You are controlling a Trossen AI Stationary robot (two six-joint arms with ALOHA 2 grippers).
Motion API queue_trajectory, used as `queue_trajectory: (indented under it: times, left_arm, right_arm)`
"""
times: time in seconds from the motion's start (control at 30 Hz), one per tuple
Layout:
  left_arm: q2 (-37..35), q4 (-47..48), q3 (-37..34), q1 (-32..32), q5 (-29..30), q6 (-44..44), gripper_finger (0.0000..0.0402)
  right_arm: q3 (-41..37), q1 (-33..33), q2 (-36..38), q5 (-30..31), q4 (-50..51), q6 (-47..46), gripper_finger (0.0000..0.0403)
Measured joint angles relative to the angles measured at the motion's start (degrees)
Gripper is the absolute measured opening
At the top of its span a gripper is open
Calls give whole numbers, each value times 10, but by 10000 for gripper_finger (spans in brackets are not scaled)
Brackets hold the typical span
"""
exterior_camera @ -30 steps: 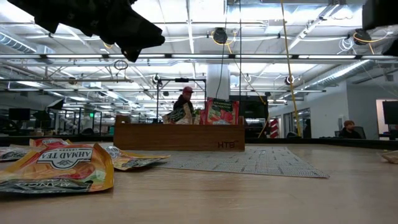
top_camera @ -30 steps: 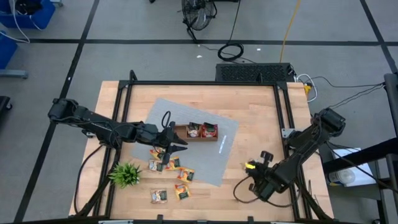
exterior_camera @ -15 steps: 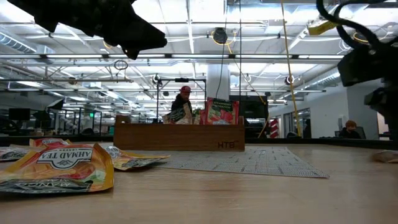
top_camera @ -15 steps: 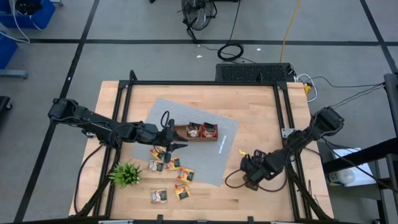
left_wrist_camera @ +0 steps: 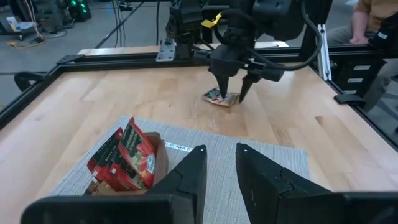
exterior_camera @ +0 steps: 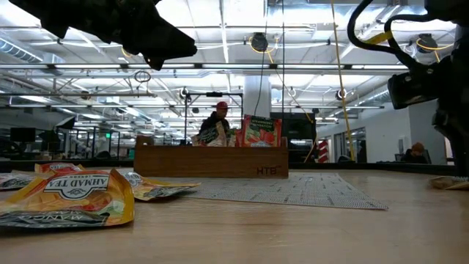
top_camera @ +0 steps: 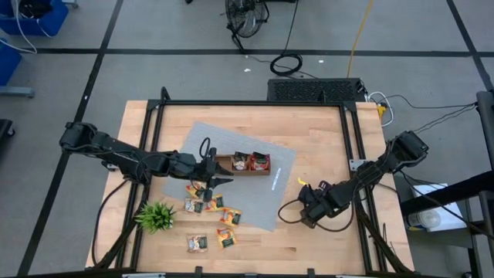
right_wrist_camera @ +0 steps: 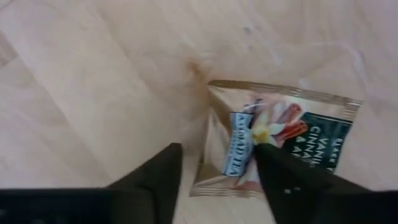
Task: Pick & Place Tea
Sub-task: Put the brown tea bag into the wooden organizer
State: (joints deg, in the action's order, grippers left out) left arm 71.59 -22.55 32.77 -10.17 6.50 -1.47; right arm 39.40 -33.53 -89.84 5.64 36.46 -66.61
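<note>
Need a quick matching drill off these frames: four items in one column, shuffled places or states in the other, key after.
1. right gripper
2. left gripper
3. wooden tray
4. green plant

a. on the grey mat, sachets standing in it
b. near the table's left front edge
c. open astride a lone sachet on bare wood
d. hovers beside the tray's left end

Pairs: 1-c, 2-d, 3-a, 4-b

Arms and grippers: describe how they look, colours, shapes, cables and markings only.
Both arms are dark, jointed and slender, with black cables looping alongside. The right arm carries a yellow tag near its wrist. The left gripper has two flat, dark, blunt fingers with pale edges. The right gripper has two thin black fingers tapering downward below a bulky black head. No printed markings are readable.
</note>
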Motion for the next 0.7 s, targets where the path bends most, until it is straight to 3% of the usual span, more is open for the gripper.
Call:
queue_trajectory:
  times: [0.2,0.4,0.57,0.7]
  left_arm:
    - [0,0,0,0,0,-1,88]
    - [0,-1,0,0,0,-3,88]
    - [0,-23,0,0,0,-6,88]
    - [2,-83,0,0,0,-6,88]
  right_arm:
    - [-5,-3,0,0,0,26,20]
    - [6,-8,2,24,-5,80,6]
    - [64,-31,9,169,23,161,3]
    - [100,-37,12,350,-7,277,2]
